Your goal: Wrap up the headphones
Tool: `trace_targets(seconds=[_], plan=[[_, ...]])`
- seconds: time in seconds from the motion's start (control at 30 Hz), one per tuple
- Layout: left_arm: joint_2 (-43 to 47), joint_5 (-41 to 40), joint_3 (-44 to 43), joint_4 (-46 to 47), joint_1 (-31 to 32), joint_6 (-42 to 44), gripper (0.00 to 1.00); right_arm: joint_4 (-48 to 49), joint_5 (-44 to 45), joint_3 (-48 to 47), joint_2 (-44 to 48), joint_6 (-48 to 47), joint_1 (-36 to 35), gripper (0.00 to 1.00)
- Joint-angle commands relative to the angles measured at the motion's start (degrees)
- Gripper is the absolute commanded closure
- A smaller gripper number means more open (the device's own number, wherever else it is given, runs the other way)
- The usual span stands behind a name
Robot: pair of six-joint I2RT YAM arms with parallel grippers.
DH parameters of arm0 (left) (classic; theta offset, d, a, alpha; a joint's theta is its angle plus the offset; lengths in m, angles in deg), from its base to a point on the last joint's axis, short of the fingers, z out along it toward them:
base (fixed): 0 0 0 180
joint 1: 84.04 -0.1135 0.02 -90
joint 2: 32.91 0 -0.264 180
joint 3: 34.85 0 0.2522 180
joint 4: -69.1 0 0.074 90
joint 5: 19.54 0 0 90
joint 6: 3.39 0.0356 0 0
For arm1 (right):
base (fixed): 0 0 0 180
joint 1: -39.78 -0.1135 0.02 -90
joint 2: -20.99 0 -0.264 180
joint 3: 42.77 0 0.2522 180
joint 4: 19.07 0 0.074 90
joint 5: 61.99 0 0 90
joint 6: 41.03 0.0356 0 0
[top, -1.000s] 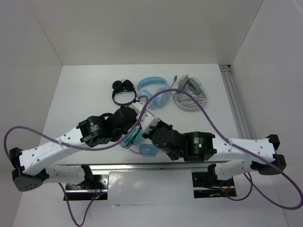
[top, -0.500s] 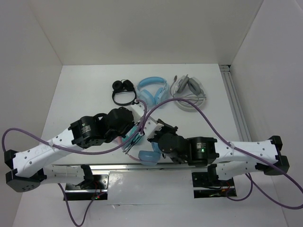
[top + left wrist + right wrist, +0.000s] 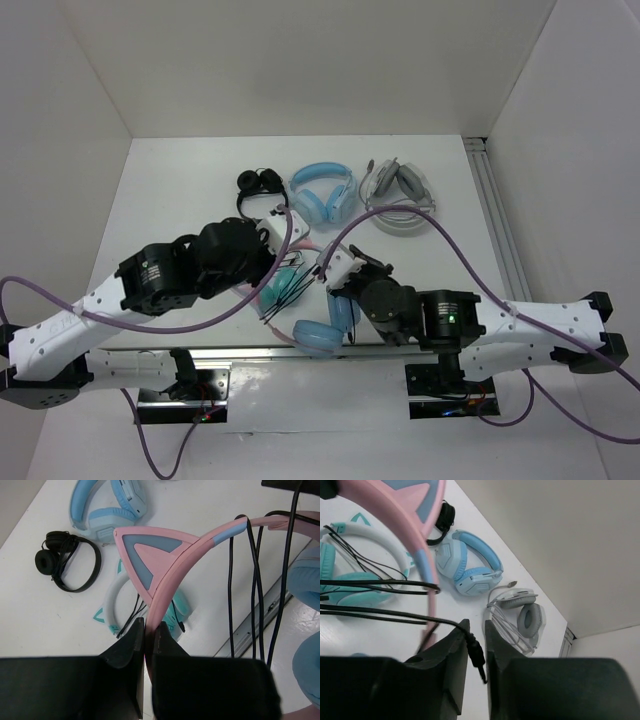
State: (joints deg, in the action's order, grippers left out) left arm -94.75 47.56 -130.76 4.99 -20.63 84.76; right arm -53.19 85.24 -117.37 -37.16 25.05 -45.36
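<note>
Left gripper (image 3: pixel 148 630) is clamped on the headphones (image 3: pixel 170 565) at the pink headband; right gripper (image 3: pixel 476 630) has its jaws narrowly apart around the cable plug (image 3: pixel 478 657), grip unclear

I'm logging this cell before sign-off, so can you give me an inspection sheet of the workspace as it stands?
Surface: white table.
Job's things: headphones held up by the pink band; black cable strands hang over the band.
Clutter: teal pair under the band; blue pair, grey pair and black pair at the far side.
Grippers: left gripper shut on the band; right gripper has the cable's plug between its fingers, grip unclear.
Cables: purple arm cables loop over the table.
Surroundings: white walls; rail along the right edge.
</note>
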Motion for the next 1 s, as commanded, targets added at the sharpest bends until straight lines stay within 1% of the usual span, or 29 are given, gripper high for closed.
trace_targets(seconds=[0.0,0.03,0.1,0.13,0.3,0.33,0.37,0.53,0.57,0.6,0.67,0.7,0.73,0.77,0.83,0.87,0.9,0.97], plan=[[1.38,3.91,-3.1,-3.79,0.39,1.67,1.0,2.25,7.72,1.5,4.35,-1.57,0.86,0.73],[1.38,4.52,-3.63,-3.79,0.39,1.67,1.0,2.25,7.72,2.12,4.36,-2.09,0.86,0.71],[1.38,5.14,-3.63,-3.79,0.39,1.67,1.0,2.78,6.84,2.13,4.89,-2.09,0.86,0.64],[0.77,5.14,-3.63,-3.79,0.39,1.67,1.0,2.78,6.23,2.65,4.89,-2.09,1.47,0.64],[0.23,6.89,-4.16,-4.32,0.39,1.67,1.0,0.58,4.73,2.04,4.27,-0.16,2.0,0.54],[0.23,6.9,-4.16,-4.32,0.39,1.67,1.0,0.58,4.21,2.56,4.27,-0.16,2.52,0.54],[0.23,6.9,-4.68,-4.32,0.39,1.67,1.0,0.58,4.2,2.57,4.27,0.54,2.53,0.49],[0.23,5.76,-5.92,-5.02,0.39,1.67,1.0,0.58,3.59,2.57,4.27,1.07,3.84,0.38],[-0.29,4.97,-6.44,-5.02,0.39,1.67,1.0,0.58,4.11,3.26,4.27,0.55,4.37,0.32],[-0.29,4.97,-6.44,-5.02,0.39,1.67,1.0,1.63,4.12,3.27,4.27,0.54,4.37,0.3],[-0.29,4.44,-7.24,-5.64,0.39,0.98,1.0,1.03,4.12,3.27,4.89,1.24,4.9,0.3],[-0.29,4.44,-7.24,-5.64,0.39,0.97,1.0,1.02,4.9,3.27,4.89,1.25,4.9,0.28],[-0.29,3.92,-7.24,-5.64,0.39,0.97,1.0,0.33,5.6,3.27,5.41,1.77,4.9,0.22],[-0.9,3.21,-7.24,-5.64,0.39,0.97,1.0,1.19,7.35,3.79,6.11,1.77,4.9,0.2],[-1.52,3.21,-6.71,-5.64,0.39,0.45,1.0,1.81,7.98,2.93,7.86,2.3,4.9,0.18],[-2.31,3.21,-6.01,-5.64,0.39,0.44,1.0,1.81,8.5,2.22,8.57,2.82,4.9,0.07],[-2.32,2.69,-6.01,-5.03,0.39,-0.26,1.0,2.42,9.12,0.74,9.36,3.7,4.9,0.01],[-3.8,2.07,-4.69,-3.89,0.39,-0.26,1.0,3.74,10.17,-0.68,11.38,4.4,4.9,0.01]])
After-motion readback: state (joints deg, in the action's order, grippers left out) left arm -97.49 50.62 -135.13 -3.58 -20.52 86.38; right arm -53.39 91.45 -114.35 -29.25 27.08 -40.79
